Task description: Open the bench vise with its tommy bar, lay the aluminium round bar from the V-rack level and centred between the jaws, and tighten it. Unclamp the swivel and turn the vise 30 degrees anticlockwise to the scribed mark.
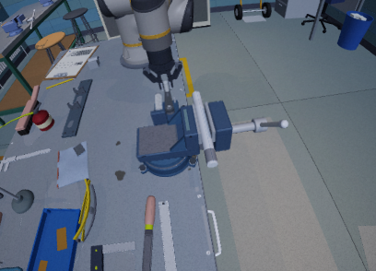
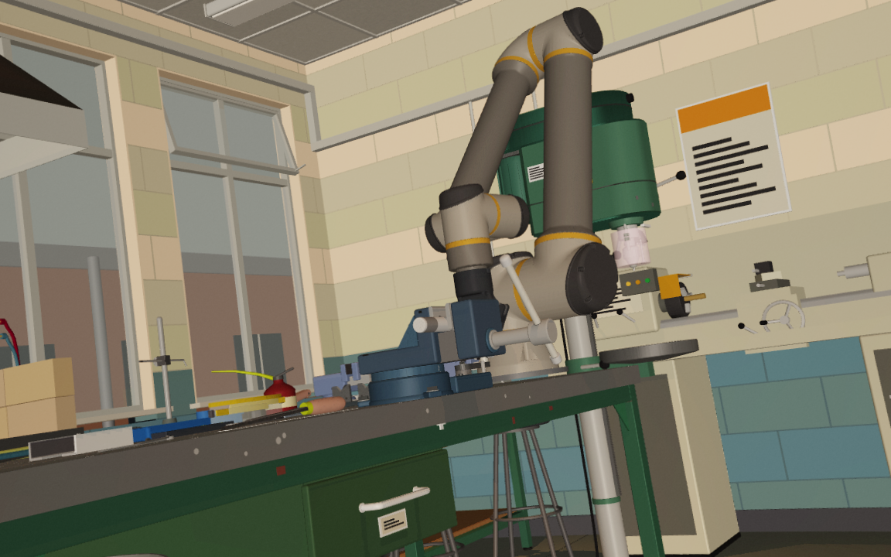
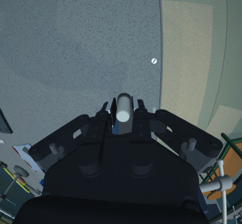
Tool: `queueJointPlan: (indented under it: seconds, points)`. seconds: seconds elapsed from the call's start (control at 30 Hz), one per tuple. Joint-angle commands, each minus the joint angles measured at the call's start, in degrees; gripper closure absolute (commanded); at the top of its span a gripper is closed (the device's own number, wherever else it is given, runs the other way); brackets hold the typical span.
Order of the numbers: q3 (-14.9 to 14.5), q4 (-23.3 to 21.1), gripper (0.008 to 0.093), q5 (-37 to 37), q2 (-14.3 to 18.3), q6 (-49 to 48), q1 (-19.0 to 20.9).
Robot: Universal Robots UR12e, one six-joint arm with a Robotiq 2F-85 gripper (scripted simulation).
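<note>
The blue bench vise (image 1: 177, 138) (image 2: 428, 353) sits at the bench's right edge with the aluminium round bar (image 1: 203, 127) lying across between its jaws. Its tommy bar (image 1: 260, 125) (image 2: 525, 308) sticks out over the floor. Behind the vise a short grey swivel lever (image 1: 167, 97) (image 3: 123, 110) stands up from the base. My gripper (image 1: 165, 83) (image 3: 123, 108) hangs over that lever with its fingers on either side of it, and it is closed, holding the lever.
The bench's right edge (image 1: 202, 191) runs just beside the vise. On the benchtop to the left lie a dark rack (image 1: 76, 107), a red can (image 1: 42, 120), a blue tray (image 1: 53, 238), a file (image 1: 148, 231) and a steel rule (image 1: 167, 235).
</note>
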Motion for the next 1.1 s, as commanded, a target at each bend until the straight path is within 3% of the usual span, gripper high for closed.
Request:
queueJointPlan:
  seconds: [0.0, 0.67, 0.93, 1.07]
  points:
    - [-0.10, 0.17, 0.0727, 0.00, -0.16, 0.00, 0.00]
    - [-3.47, 11.48, 0.0727, 0.00, -8.09, 0.00, 0.00]
    - [-3.91, 12.77, 0.0727, 0.00, -8.89, 0.00, 0.00]
    - [-3.92, 12.79, 0.0657, 0.00, -8.91, 0.00, 0.00]
